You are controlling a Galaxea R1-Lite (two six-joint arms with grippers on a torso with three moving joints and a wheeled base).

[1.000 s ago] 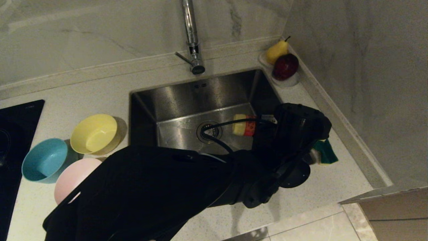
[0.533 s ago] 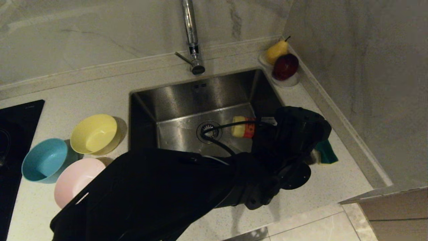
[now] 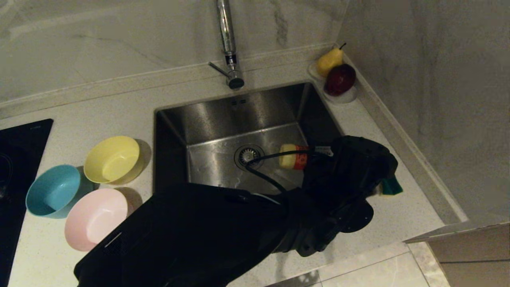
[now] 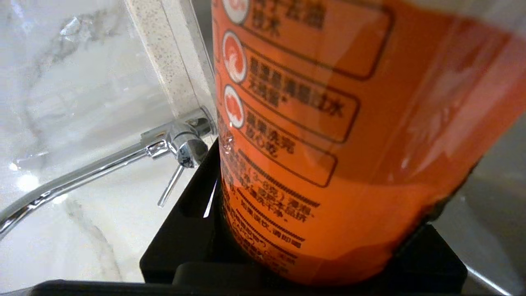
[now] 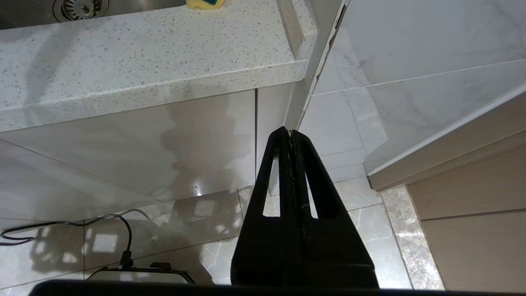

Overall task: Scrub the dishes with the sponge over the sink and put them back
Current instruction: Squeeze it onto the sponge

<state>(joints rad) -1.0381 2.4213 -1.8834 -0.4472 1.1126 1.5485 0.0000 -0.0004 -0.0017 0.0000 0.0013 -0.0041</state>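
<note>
My left gripper [image 3: 315, 158] hangs over the right side of the sink [image 3: 207, 119], shut on an orange-labelled bottle [image 3: 293, 156] with a pale yellow end that lies tilted across the basin. In the left wrist view the bottle [image 4: 328, 123] sits between the black fingers [image 4: 193, 205]. The sponge [image 3: 391, 186] lies on the counter right of the sink, partly hidden by that arm. The dishes stand left of the sink: a yellow bowl [image 3: 113, 159], a blue bowl [image 3: 53, 190] and a pink bowl [image 3: 95, 219]. My right gripper [image 5: 290, 133] is parked in front of the counter edge, shut and empty.
The chrome tap [image 3: 228, 44] rises behind the sink. A pear [image 3: 330, 59] and a red apple [image 3: 340, 79] sit on a small dish in the back right corner. A black hob [image 3: 16, 159] lies at far left. A wall runs close along the right.
My left arm has slid a little toward the near edge with the bottle, uncovering more of the pink bowl. The right arm has not moved.
</note>
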